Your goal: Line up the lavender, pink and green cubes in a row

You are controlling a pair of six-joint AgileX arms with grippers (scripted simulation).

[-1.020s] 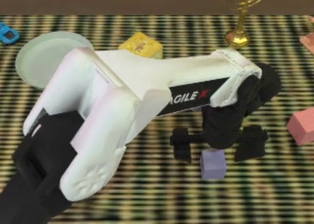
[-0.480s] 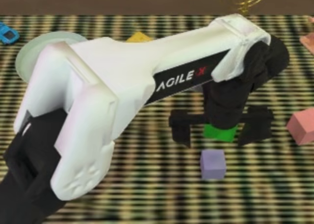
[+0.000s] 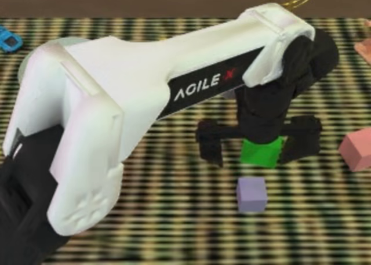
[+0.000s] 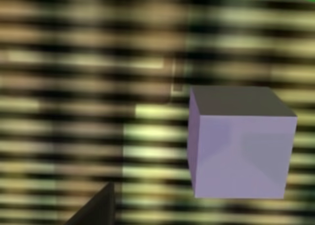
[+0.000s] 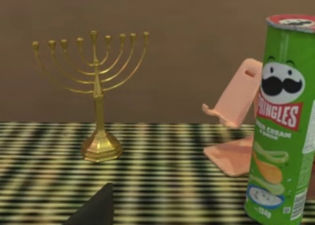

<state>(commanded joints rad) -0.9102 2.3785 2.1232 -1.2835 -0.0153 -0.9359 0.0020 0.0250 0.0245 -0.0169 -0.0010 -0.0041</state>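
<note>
Striped yellow-and-black tablecloth spreading right across the table, plain brown wall running behind it, even flat light falling, soft shadows lying on the cloth, no windows showing.

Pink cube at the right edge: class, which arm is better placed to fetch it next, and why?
Probably the left: its hand hangs open over the green cube, behind the lavender cube and left of the pink cube. The right arm is nowhere in the top view.
</note>
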